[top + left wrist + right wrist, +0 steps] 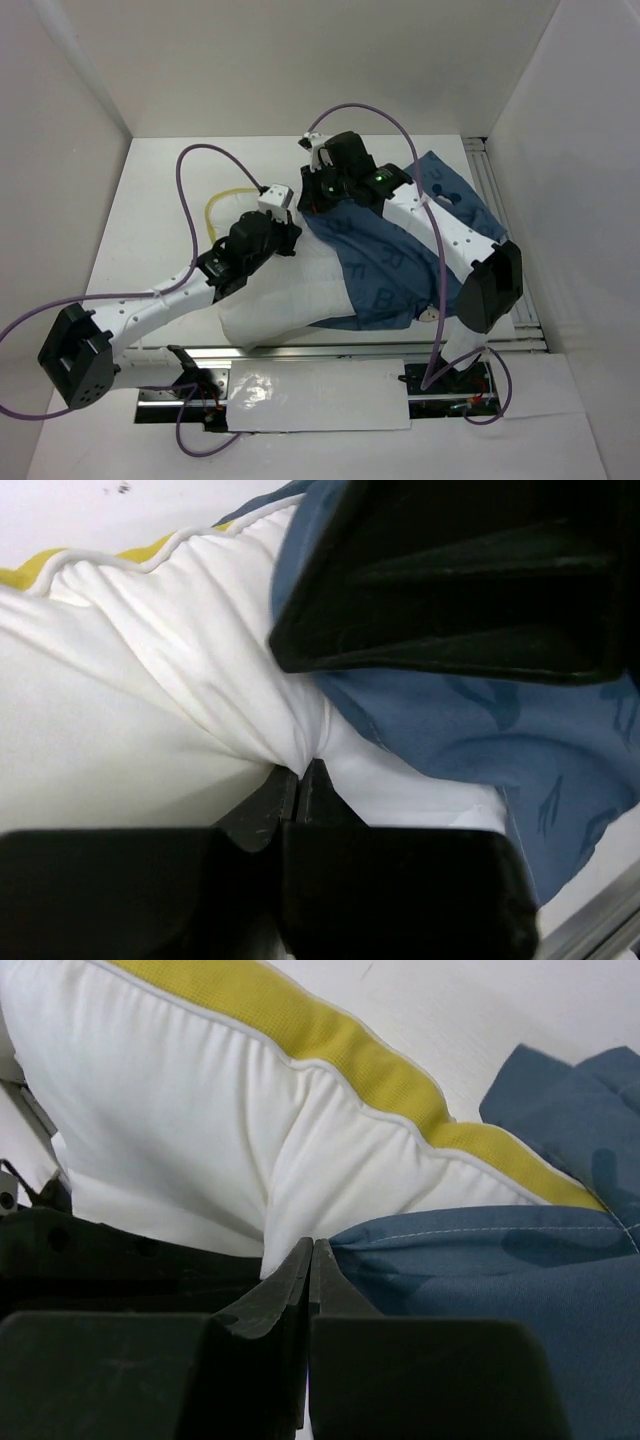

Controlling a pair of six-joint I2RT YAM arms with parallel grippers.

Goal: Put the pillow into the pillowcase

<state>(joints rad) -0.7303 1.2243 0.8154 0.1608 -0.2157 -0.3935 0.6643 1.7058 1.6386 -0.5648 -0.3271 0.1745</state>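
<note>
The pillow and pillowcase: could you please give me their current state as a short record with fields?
pillow: plump white fabric pillow with yellow edge trim, left part exposed
pillowcase: floppy denim-blue printed cloth pillowcase, lying over the pillow's right part
left pincer: shut, pinching white pillow fabric
right pincer: shut at the pillowcase hem beside the pillow; what it grips is unclear
insertion: not complete

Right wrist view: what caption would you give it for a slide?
Right gripper, shut, at the spot where white yellow-trimmed pillow meets blue pillowcase.
</note>
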